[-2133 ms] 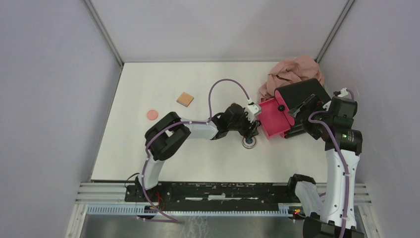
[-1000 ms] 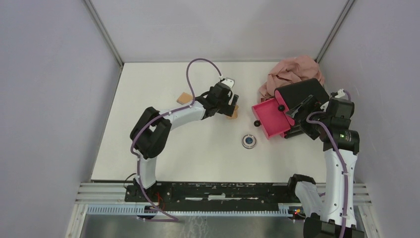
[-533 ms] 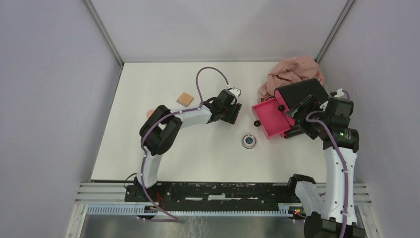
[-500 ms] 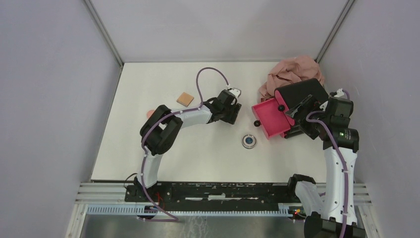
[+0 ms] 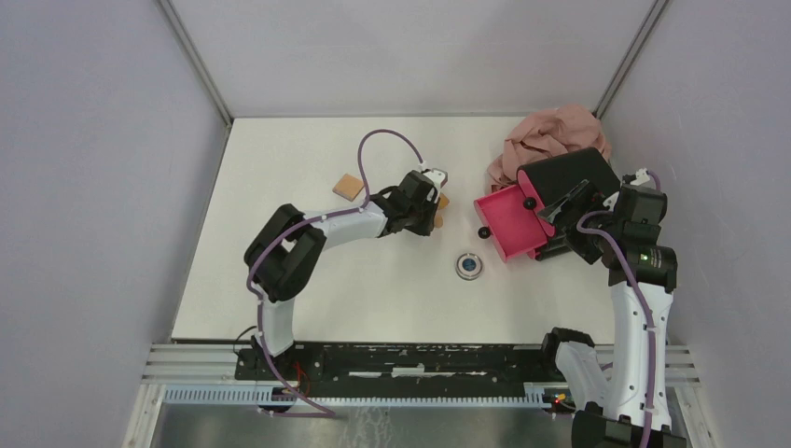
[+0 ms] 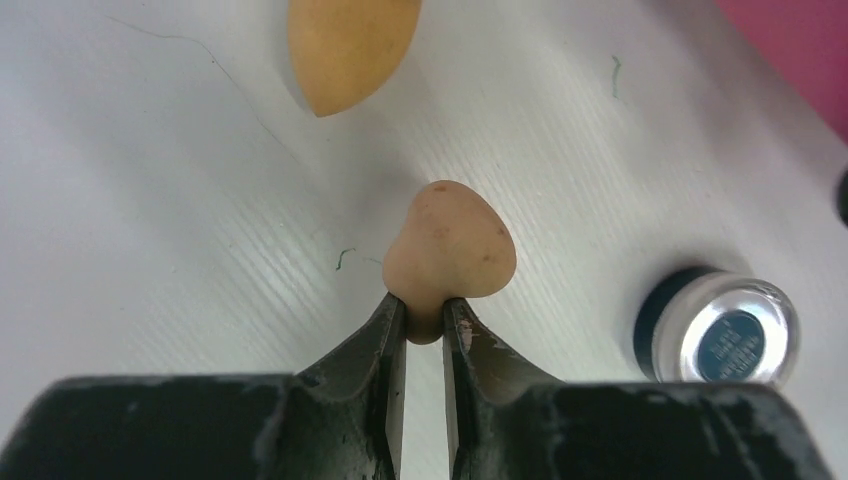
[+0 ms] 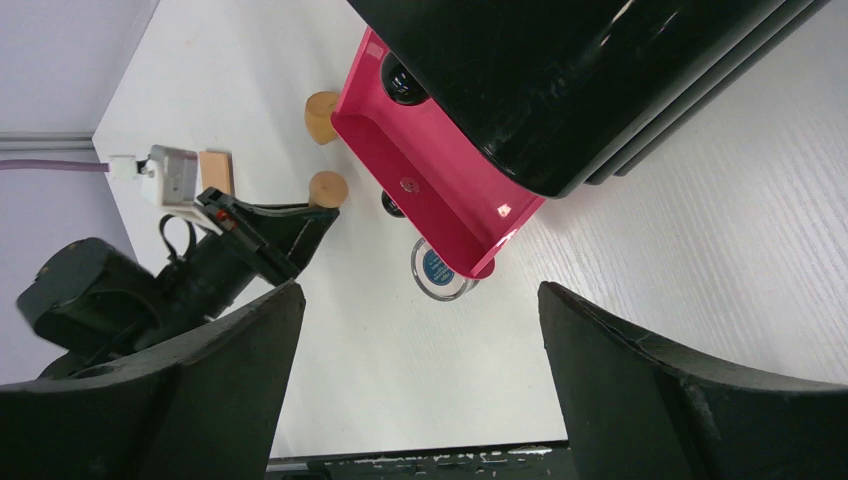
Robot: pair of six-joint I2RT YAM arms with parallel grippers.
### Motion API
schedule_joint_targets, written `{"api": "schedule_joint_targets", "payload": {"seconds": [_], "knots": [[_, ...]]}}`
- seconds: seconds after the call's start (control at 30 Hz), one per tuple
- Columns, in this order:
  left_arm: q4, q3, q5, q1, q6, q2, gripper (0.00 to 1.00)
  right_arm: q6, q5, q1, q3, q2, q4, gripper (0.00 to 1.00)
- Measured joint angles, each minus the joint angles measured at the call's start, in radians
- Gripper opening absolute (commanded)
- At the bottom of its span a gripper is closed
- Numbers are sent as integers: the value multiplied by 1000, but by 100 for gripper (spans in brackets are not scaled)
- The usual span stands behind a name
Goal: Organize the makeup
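Note:
My left gripper is shut on the narrow end of an orange teardrop sponge, a little above the white table. From above, the left gripper is at mid-table, left of the open magenta drawer. A second orange sponge lies just beyond the held one. The round silver compact sits in front of the drawer. The tan square pad lies further left. My right gripper stands wide open and empty above the black box.
The black box leans at the right side with one magenta drawer pulled out and its black knob facing left. A pinkish-beige cloth is heaped behind the box. Grey walls close in the table on three sides.
The left gripper went from open over the two sponges to shut on one of them. The right arm, box and compact have not moved.

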State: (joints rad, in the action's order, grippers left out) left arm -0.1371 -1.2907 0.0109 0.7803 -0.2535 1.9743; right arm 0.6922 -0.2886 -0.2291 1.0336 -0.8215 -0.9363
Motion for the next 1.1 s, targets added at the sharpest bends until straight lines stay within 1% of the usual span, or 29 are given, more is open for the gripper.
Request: {"api": "schedule_joint_targets", "payload": {"seconds": [0.2,0.3,0.43,0.57,0.6,0.63,0.67,0.7,0.8,0.87,0.97,1.07,1.1], "knots": [[-34,10,-79,4,0,-131,21,3,0,0,0,0,1,94],[-35,-14,-101,28,0,-172,21,4,-1,0,0,0,1,94],[-42,-139,-124,80,0,-130,21,9,-1,0,0,0,1,94],[-41,-336,-156,120,-2,-6,23,9,2,0,0,4,0,94],[-41,-372,-165,126,-3,23,25,8,5,0,0,6,-3,94],[-41,-399,-174,131,-4,49,30,8,7,0,3,6,-8,94],[-42,-417,-178,134,-5,69,38,7,10,0,6,7,-13,94],[-45,-430,-181,136,-6,89,49,6,13,0,11,8,-19,94],[-69,-464,-192,137,-14,132,68,6,21,0,17,16,-23,95],[-87,-485,-195,136,-14,151,73,6,24,0,17,19,-25,94],[-116,-498,-184,136,-12,154,73,6,24,0,17,15,-26,94],[-128,-499,-143,135,0,145,72,6,24,0,17,9,-26,94],[-136,-499,-126,132,1,139,74,6,24,0,17,9,-26,94]]}}
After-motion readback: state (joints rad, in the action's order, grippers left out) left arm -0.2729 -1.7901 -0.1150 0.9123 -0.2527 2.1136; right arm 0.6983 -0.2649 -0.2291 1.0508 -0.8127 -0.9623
